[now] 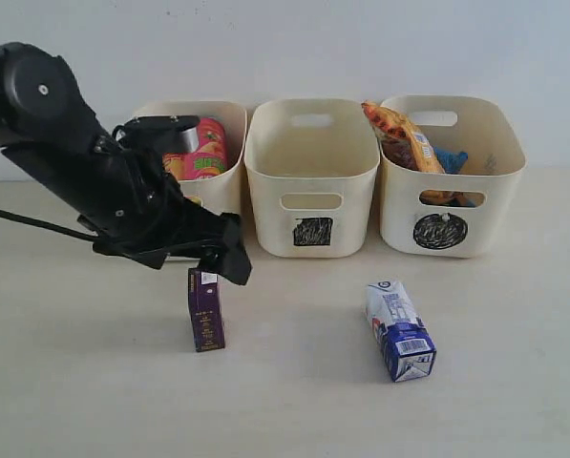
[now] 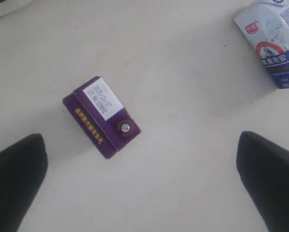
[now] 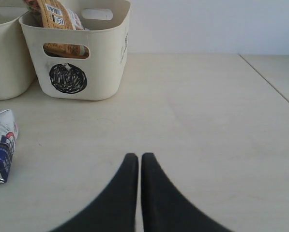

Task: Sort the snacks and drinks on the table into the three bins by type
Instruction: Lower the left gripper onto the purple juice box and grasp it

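Left jaws hang spread wide above the upright purple carton [image 2: 101, 117] (not touching it); right jaws sit pressed together over the worktop [image 3: 207, 111], white-and-blue carton [image 1: 400, 330] lying nearby.

I read this as a lab test bench: a plain beige table [image 1: 74, 401] against a blank white wall [image 1: 361, 48], with three cream bins [image 1: 351, 219], hand-marked with scribbled shapes, across the upper frame.
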Tool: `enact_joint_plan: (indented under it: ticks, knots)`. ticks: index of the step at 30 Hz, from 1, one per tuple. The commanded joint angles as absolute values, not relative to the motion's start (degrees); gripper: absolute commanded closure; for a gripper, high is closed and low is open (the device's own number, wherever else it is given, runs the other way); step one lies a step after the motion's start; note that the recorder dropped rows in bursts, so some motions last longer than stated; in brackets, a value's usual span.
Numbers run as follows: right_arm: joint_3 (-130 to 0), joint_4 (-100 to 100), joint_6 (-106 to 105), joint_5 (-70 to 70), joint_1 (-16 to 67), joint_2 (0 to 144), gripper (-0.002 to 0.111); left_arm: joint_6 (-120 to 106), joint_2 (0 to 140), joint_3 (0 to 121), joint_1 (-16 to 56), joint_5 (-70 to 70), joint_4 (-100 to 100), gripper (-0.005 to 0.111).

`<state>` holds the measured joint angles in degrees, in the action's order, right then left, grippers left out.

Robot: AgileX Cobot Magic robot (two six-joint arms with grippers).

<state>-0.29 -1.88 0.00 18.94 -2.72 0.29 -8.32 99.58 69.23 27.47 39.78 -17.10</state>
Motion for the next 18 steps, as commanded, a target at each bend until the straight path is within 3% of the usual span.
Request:
enact_joint_plan:
  ticks: [1,11,18]
  knots:
    - [0.00,-1.79,0.00,18.68,-2.89,0.00,0.108,-3.48,102.69,69.99,29.31,36.75,-11.86,0.007]
    - [0.00,-1.79,0.00,18.48,-2.89,0.00,0.108,6.89,108.11,69.99,29.41,33.34,-2.34,0.007]
    - [0.00,-1.79,0.00,18.48,-2.89,0.00,0.108,8.10,110.56,69.99,29.41,30.81,-2.51,0.015]
